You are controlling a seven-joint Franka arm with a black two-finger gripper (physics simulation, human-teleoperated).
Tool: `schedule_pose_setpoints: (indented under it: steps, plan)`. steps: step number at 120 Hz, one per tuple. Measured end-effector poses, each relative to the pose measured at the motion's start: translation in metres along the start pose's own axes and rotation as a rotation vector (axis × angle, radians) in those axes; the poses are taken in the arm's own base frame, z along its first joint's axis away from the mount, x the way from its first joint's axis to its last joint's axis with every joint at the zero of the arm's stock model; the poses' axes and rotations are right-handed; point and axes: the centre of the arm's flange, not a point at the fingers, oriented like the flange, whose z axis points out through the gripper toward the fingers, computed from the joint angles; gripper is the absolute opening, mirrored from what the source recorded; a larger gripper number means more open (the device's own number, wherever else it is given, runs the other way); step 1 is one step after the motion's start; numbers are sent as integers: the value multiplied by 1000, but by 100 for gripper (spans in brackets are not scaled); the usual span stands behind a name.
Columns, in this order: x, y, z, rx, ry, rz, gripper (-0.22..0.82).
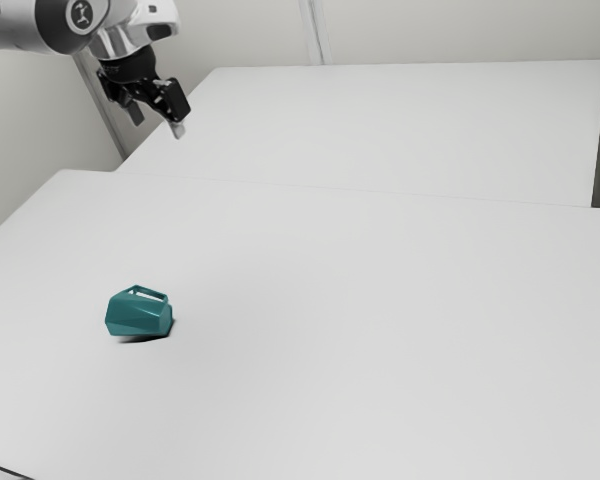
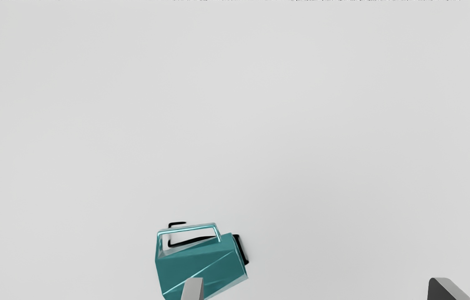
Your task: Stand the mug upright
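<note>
A teal, faceted mug (image 1: 138,315) lies on its side on the white table, its handle on the upper side, near the exterior view's left. High above the table, at the exterior view's upper left, hangs my gripper (image 1: 158,120), well apart from the mug. From the hand, the mug (image 2: 201,266) appears beyond one fingertip, which covers a small part of it. My gripper (image 2: 316,287) stands open, its two fingers wide apart with nothing held between them.
The white table (image 1: 380,330) stretches broadly around the mug. Behind it, another white surface (image 1: 400,130) extends toward the wall. A thin dark line (image 1: 5,469) crosses the exterior view's lower left corner.
</note>
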Motion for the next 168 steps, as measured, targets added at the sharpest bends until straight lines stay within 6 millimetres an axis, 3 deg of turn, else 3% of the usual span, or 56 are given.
schedule_pose_setpoints:
  steps: [40, 50, 65, 73, 84, 168]
  plan:
    - [-5, 10, 0, -8, 1, 14, 59]
    - [-15, -1, 4, -12, -6, -7, 59]
    - [-39, -37, 18, -18, -32, -78, 59]
    - [-48, -42, 25, -24, -42, -89, 59]
    - [-62, -43, 45, -42, -59, -97, 59]
    - [-167, -141, 178, -478, -14, -411, 59]
